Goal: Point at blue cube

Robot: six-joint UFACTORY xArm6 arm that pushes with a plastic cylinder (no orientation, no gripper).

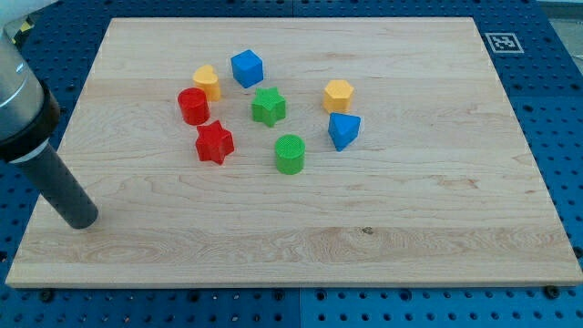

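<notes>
The blue cube (pixel 247 68) sits on the wooden board (pixel 410 210) toward the view's top, left of centre. My tip (pixel 82 220) rests on the board near its left edge, far to the lower left of the blue cube and apart from every block. The dark rod rises from the tip toward the view's upper left.
Near the blue cube lie a yellow heart-like block (pixel 208 82), a red cylinder (pixel 193 106), a red star (pixel 215 142), a green star (pixel 269 106), a green cylinder (pixel 291 153), a yellow hexagonal block (pixel 338 95) and a second blue block (pixel 343 130). A marker tag (pixel 501 42) sits off the board's top right corner.
</notes>
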